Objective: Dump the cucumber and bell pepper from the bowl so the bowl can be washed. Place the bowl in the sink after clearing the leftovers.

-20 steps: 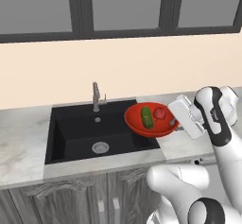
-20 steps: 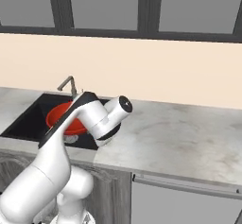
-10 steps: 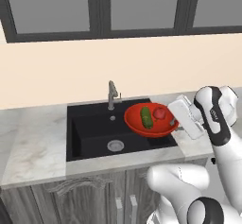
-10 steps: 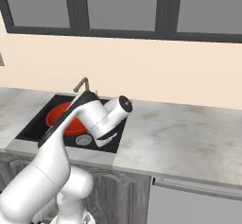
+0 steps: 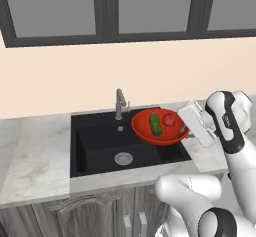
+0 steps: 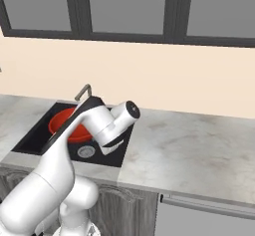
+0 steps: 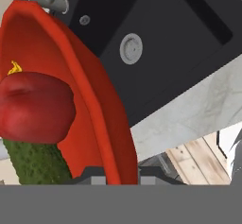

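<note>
Counter: marble top carrying the sink; bare stretch at its left end.
Sink: black basin with a round silver drain on the floor, set in the counter.
Faucet: grey metal, upright at the sink's rear edge, just left of the bowl.
Bowl: bright red, held in the air over the sink's right rear corner, roughly level (so the contents stay inside).
Cucumber: dark green, lying in the bowl's middle, left of the pepper.
Bell pepper: red, touching the cucumber, on the bowl's right side nearest the hand.
Gripper: fingers pressed together on the bowl's right rim, pinching the bowl wall; in the hand view the rim runs down between the fingertips.
Task state: both vegetables sit in the bowl, so dumping is judged not yet done; the bowl is not yet resting in the sink.
Next need: judged to be lowering the bowl into the sink.
Risk: a one-sided rim pinch may let the bowl rotate and spill into the basin.
</note>
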{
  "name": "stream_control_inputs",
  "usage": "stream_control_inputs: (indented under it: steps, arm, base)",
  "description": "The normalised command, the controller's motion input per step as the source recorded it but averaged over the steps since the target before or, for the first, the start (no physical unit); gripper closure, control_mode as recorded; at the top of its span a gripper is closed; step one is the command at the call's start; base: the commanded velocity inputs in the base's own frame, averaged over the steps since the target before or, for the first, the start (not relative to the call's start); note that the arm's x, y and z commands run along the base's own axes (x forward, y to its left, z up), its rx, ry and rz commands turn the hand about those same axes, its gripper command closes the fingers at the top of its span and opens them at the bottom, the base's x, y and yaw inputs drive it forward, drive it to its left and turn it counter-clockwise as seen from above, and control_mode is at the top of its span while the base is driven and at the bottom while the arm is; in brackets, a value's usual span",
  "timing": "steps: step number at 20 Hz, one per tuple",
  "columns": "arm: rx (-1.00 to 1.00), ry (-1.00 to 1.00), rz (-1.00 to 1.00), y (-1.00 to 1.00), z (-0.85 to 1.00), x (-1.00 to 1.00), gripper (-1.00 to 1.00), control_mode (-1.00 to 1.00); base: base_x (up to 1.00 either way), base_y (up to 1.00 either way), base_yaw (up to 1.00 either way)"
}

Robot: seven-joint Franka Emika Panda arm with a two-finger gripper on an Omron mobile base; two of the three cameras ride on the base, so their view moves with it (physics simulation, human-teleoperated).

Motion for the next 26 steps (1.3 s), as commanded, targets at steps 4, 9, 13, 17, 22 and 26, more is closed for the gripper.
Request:
stream_control_inputs:
  steps: [4,9,13,17,22,26]
  arm:
    - [0.00,0.00,0.00,0.00,0.00,0.00,1.00,1.00]
    - [-0.02,0.00,0.00,0.00,-0.15,0.05,1.00,-1.00]
    - [-0.04,0.04,0.00,0.00,-0.66,0.15,1.00,-1.00]
    - [0.00,0.06,0.00,0.00,-0.56,0.44,1.00,-1.00]
    - [-0.06,0.04,0.00,-0.01,-0.22,0.82,1.00,-1.00]
    - [-0.02,0.08,0.00,0.00,-0.02,0.91,1.00,-1.00]
  base:
    - [0.26,0.00,0.00]
    - [0.00,0.00,0.00]
    - [0.00,0.00,0.00]
    - [0.00,0.00,0.00]
    - [0.00,0.00,0.00]
    - [0.00,0.00,0.00]
